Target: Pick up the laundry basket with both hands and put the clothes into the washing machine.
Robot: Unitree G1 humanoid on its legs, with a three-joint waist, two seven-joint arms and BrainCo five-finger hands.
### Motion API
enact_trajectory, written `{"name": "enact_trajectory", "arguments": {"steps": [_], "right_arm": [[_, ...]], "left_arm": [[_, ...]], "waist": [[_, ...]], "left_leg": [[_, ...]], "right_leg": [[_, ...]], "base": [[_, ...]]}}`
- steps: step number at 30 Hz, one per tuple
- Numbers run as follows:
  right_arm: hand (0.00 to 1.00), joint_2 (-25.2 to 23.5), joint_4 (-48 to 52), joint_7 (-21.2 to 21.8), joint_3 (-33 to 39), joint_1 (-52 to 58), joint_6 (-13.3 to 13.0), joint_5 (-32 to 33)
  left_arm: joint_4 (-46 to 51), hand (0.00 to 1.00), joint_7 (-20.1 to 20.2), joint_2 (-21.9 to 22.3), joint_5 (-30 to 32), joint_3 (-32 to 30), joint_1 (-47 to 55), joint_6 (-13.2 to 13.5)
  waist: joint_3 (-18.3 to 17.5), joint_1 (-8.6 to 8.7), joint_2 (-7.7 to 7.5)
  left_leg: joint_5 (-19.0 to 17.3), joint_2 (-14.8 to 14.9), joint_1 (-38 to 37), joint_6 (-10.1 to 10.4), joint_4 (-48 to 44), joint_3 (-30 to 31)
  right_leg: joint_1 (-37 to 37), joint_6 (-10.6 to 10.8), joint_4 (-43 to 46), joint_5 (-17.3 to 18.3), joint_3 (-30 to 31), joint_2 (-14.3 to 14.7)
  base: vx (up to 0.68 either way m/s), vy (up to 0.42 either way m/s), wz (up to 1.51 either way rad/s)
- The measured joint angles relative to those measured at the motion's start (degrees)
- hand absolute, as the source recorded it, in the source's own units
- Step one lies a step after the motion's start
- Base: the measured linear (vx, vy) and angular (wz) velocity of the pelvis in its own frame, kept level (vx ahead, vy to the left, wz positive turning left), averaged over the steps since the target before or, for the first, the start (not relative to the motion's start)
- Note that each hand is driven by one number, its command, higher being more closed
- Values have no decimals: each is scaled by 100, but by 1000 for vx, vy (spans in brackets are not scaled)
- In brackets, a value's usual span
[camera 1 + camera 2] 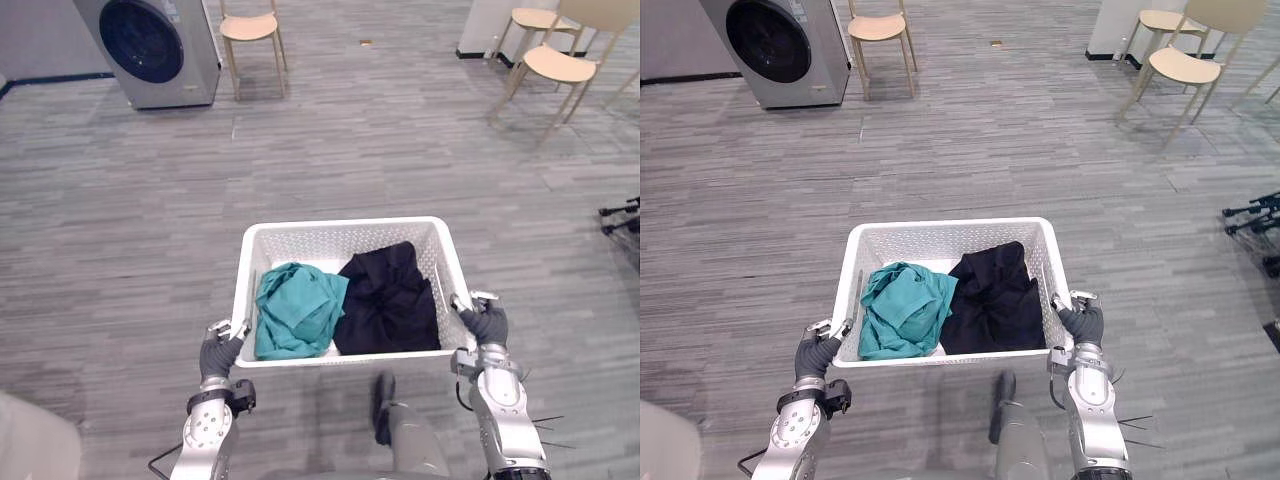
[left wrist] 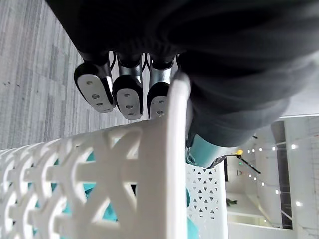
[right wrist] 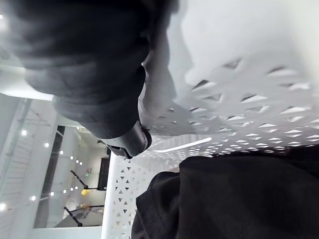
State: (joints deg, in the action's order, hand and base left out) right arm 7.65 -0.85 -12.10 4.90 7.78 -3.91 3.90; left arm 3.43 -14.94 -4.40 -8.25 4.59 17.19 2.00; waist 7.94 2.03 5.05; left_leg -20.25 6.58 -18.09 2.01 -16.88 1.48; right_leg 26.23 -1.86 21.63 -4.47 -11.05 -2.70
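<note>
While the left hand [image 1: 218, 352] gripped one side rim of the white laundry basket [image 1: 340, 224], its fingers [image 2: 127, 97] curled down the outside of the latticed wall, and the rim ran between them and the palm. At the opposite side rim the right hand [image 1: 487, 324] was closed on the basket too. Its thumb [image 3: 133, 142] lay against the perforated wall, and its other fingers were mostly hidden. Inside the basket, a teal garment [image 1: 295, 308] lay just inward of the left fingers and a black garment [image 1: 390, 300] just inward of the right thumb, the two touching in the middle. The basket hung clear of the grey floor. Well beyond the left fingertips stood the washing machine [image 1: 150, 45], with a wooden chair [image 1: 250, 30] just beside it.
</note>
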Motion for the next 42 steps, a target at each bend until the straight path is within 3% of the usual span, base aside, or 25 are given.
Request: {"name": "enact_trajectory", "arguments": {"steps": [1, 3, 4, 5, 7, 10, 13, 14, 16, 17, 20, 22, 23, 25, 27, 28, 30, 32, 33, 34, 35, 36, 37, 39, 42], "right_arm": [[100, 24, 10, 2, 1, 0, 0, 1], [100, 53, 47, 2, -7, 20, 11, 3], [100, 79, 307, -14, -11, 206, 51, 8], [100, 80, 356, -16, -11, 225, 51, 8], [100, 98, 570, -16, -22, 197, 51, 11], [100, 208, 566, -16, -22, 44, 50, 14], [100, 307, 282, -17, -32, -229, 49, 14], [100, 290, 140, -22, -52, -302, 49, 8], [100, 284, -38, -38, -49, -302, 49, 4], [100, 279, -118, -33, -48, -301, 52, 4], [100, 155, -351, -15, -5, -360, 80, -10], [100, 40, -521, -5, -26, -275, 138, -64], [100, 7, -521, -4, -39, -207, 154, -76], [100, 3, -396, 9, -37, -194, 135, -73], [100, 8, -199, 13, -26, -165, 122, -59], [100, 8, -84, 14, 92, -116, 109, -51], [100, 7, -57, 11, 144, -32, 111, -50], [100, 22, -55, 7, 142, 87, 114, -53], [100, 106, -60, 8, 154, 167, 151, -51], [100, 128, -49, 9, 157, 152, 164, -51], [100, 162, -27, 12, 148, 102, 170, -50], [100, 148, 52, 11, 77, 138, 217, -46], [100, 161, 81, 10, 75, 170, 219, -38], [100, 132, 247, -5, 82, 282, 203, 65], [100, 177, 278, -3, 82, 127, 188, 129]], "left_arm": [[-110, 100, 3, -8, -5, 0, -81, 0], [-214, 100, 11, 45, -10, 5, -71, -2], [-218, 100, 71, 99, -19, 21, 44, 8], [-218, 100, 81, 100, -21, 21, 54, 13], [-213, 100, 142, 3, -97, 21, 65, 62], [-161, 100, 206, -1, -124, 20, 63, 81], [-40, 100, 246, 5, -117, 16, 105, 80], [108, 100, 246, -17, -107, 7, 196, 75], [169, 100, 245, -16, -75, 0, 196, 67], [169, 100, 251, 1, -59, 14, 197, 60], [163, 100, 252, -183, -72, 43, 177, -17], [156, 100, 251, -277, -64, 43, 256, -114], [157, 100, 250, -297, -64, 41, 290, -119], [167, 100, 251, -356, -79, 42, 240, -85], [166, 100, 260, -396, -83, 45, 134, -75], [123, 100, 269, -420, -82, 135, -2, -75], [79, 100, 269, -453, -70, 199, -63, -74], [-16, 100, 270, -418, -43, 243, -17, -77], [-127, 100, 287, -260, -1, 259, -31, -80], [-128, 100, 286, -222, 2, 251, -35, -77], [-137, 100, 287, -208, 0, 211, -55, -76], [-138, 100, 286, -147, -2, 164, 41, -79], [-133, 100, 289, -131, -5, 175, 87, -77], [-44, 100, 309, -176, -18, 196, 198, -11], [1, 100, 349, -185, -71, 172, 196, 99]], "waist": [[13, -15, 67], [83, -17, 152], [115, -107, 197], [124, -139, 210], [199, -365, 119], [239, -464, 58], [241, -639, 69], [229, -685, 68], [118, -708, -149], [104, -671, -264], [192, -676, -489], [224, -583, -515], [234, -571, -430], [179, -412, -308], [170, -259, -292], [183, -109, -343], [135, -83, -491], [13, 44, -463], [-122, 17, -119], [-130, 0, 51], [-21, -3, 191], [61, -85, 202], [97, -122, 247], [263, -264, 158], [299, -517, -58]], "left_leg": [[594, 174, 416, 449, -1249, 12], [1773, 319, 872, 668, -2474, -10], [2120, 661, 1715, 653, -4385, -223], [2011, 712, 1859, 588, -4659, -280], [1081, 778, 2976, -12, -5167, -817], [680, 432, 3700, -116, -3782, -1047], [1146, 54, 4045, 370, -513, -1059], [1775, 45, 4082, 327, -301, -1145], [1853, -261, 4120, -403, -846, -1191], [1506, -413, 4153, -852, -1261, -1292], [510, -725, 3616, -968, -1721, -1371], [242, -971, 2671, -984, -1338, -1310], [225, -1018, 1987, -979, -830, -1266], [226, -1018, 1197, -979, -16, -1010], [212, -981, 823, -927, 352, -797], [106, -974, 359, -733, 653, -595], [19, -1086, -83, -574, 862, -459], [-132, -1005, -498, -327, 736, -129], [-130, -700, -346, -320, 139, -108], [-61, -520, -100, -202, -476, -152], [573, -349, 451, 284, -1873, -250], [2159, -188, 952, 570, -3182, -397], [2278, 8, 1241, 582, -3929, -459], [1474, 635, 2349, -137, -5833, -837], [695, 512, 3576, -275, -4485, -1123]], "right_leg": [[-122, -163, 456, 353, -142, 86], [-526, -264, 463, 460, -214, 186], [-1325, -265, 116, 890, -187, 356], [-1441, -263, 65, 914, -186, 390], [-2556, -200, -735, 1379, 28, 447], [-3155, -49, -1267, 1483, 135, 309], [-3959, 351, -1773, 1788, 299, 48], [-4269, 470, -1954, 1955, 389, 8], [-4427, 666, -1718, 1820, 497, -320], [-4208, 762, -943, 1876, 523, -551], [-2727, 1748, 3047, 1292, 1254, -892], [-2251, 1407, 4465, 1459, 1073, -1047], [-1908, 997, 4618, 1692, 796, -1030], [-1118, 563, 4115, 1978, 216, -824], [-611, 509, 2724, 1983, -2, -562], [-384, 607, 424, 1275, 25, -313], [-283, 671, -846, 629, 71, -263], [-152, 36, -469, -282, 212, -197], [-177, -58, -232, -335, 94, 41], [-269, -101, -164, -198, 8, 142], [-513, -135, -51, 143, -35, 302], [-948, -138, -108, 453, 59, 406], [-1246, -137, -202, 587, 60, 463], [-2453, -141, -668, 1021, 85, 599], [-3411, 12, -1467, 1227, 333, 394]], "base": [[839, -270, 5], [604, -156, 1], [533, -101, -1], [649, -105, -12], [765, -65, -20], [544, 62, -15], [641, 215, -29], [699, 288, -29], [746, 304, 2], [762, 305, 18], [868, 330, 8], [730, 199, 16], [569, 133, -1], [733, 128, 26], [673, 43, 69], [558, 1, 68], [825, -71, 66], [896, -132, 59], [688, -108, 16], [826, -127, -4], [785, -115, -21], [774, -110, -19], [747, -89, -7], [679, -54, 5], [674, 32, -24]]}}
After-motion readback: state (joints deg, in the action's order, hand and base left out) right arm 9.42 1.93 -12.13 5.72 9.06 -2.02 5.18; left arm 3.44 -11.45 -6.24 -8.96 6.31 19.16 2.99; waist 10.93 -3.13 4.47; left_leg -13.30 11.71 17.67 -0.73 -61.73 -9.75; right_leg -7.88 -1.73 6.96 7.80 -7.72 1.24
